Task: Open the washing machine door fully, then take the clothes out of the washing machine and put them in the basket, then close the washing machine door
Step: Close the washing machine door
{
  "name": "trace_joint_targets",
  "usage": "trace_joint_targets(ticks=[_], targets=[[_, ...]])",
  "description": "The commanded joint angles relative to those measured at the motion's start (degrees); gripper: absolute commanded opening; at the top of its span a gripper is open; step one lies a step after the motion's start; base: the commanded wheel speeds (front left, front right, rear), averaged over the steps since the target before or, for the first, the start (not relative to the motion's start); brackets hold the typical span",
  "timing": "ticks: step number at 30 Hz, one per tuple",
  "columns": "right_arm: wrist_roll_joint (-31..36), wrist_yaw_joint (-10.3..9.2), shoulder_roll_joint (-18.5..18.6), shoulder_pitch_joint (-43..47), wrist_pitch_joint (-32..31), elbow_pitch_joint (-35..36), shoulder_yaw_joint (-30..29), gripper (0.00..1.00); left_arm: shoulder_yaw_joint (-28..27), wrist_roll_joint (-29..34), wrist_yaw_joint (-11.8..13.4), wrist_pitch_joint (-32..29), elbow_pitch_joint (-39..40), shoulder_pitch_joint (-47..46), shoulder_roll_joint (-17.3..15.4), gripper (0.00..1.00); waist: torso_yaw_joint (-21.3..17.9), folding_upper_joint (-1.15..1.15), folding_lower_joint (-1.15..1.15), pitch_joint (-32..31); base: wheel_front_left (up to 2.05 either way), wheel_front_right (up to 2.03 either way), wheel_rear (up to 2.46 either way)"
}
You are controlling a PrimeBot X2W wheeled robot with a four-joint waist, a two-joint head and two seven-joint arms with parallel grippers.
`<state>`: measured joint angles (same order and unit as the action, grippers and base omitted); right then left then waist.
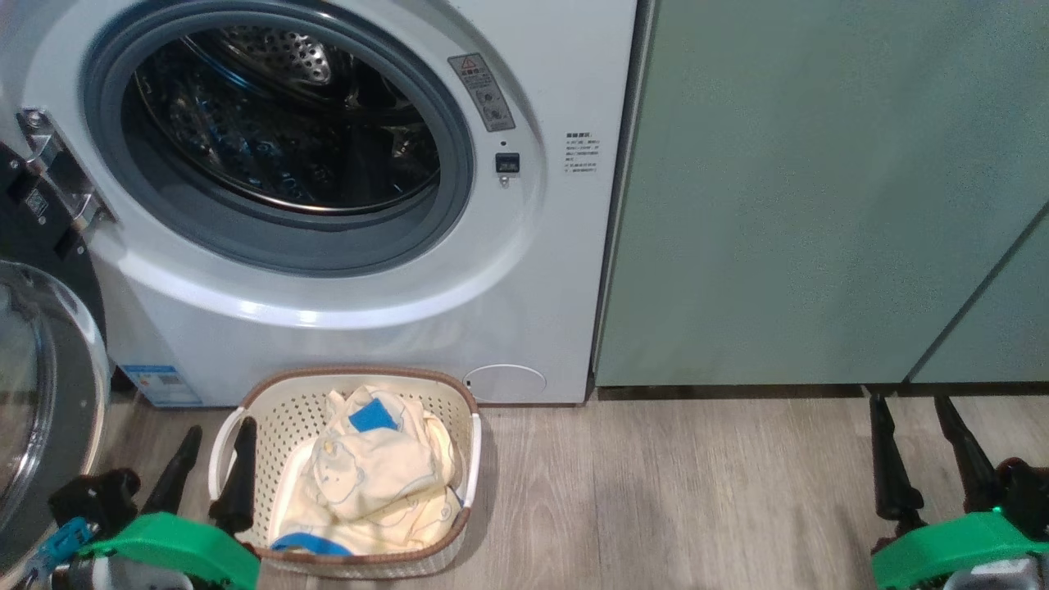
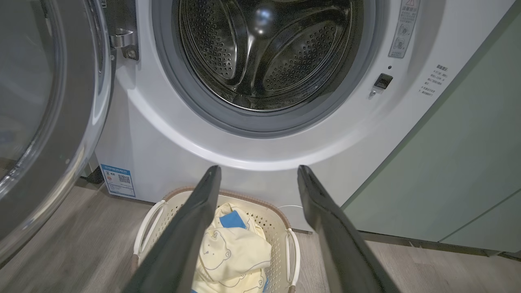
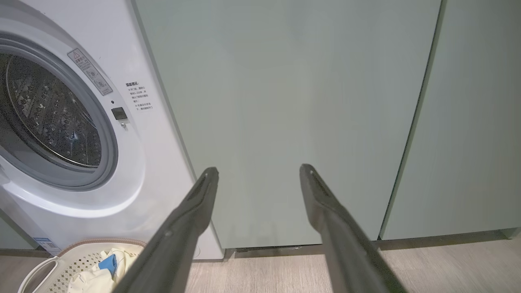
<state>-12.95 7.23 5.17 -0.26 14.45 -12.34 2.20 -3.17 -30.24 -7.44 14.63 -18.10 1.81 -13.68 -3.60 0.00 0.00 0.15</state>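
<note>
Cream clothes lie in the basket before the washing machine, door open.

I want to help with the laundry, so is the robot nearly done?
Nearly. Done: the washing machine door stands wide open, the clothes lie in the basket, and the drum looks empty. In hand: nothing; the left gripper and right gripper are both open and empty. Left: shutting the door.

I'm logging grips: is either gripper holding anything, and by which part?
Nothing is held. The left gripper and right gripper both stand open and empty; the soft cream-yellow, blue-patched clothes lie in the cream perforated plastic basket.
</note>
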Motion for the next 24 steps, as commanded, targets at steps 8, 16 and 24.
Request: trace_joint_targets(ticks=[8, 16, 24], targets=[[-0.1, 0.25, 1.1, -1.5, 0.5, 1.8, 1.2, 1.0, -2.7, 0.9, 0.0, 0.4, 1.9, -3.3, -0.9, 1.0, 0.0, 0.0, 0.0, 0.1, -0.55, 0.55, 0.0], [-0.1, 0.25, 1.0, -1.6, 0.5, 1.7, 1.4, 1.0, -2.7, 1.2, 0.0, 0.4, 2.1, -3.5, -0.9, 1.0, 0.2, 0.0, 0.0, 0.3, -1.64, 1.64, 0.0], [-0.1, 0.25, 0.9, -1.7, 0.5, 1.6, 1.3, 1.0, -3.0, 1.4, 0.0, 0.4, 2.1, -3.7, -0.9, 1.0, 0.3, 0.0, 0.0, 0.3, -2.01, 1.99, 0.02]])
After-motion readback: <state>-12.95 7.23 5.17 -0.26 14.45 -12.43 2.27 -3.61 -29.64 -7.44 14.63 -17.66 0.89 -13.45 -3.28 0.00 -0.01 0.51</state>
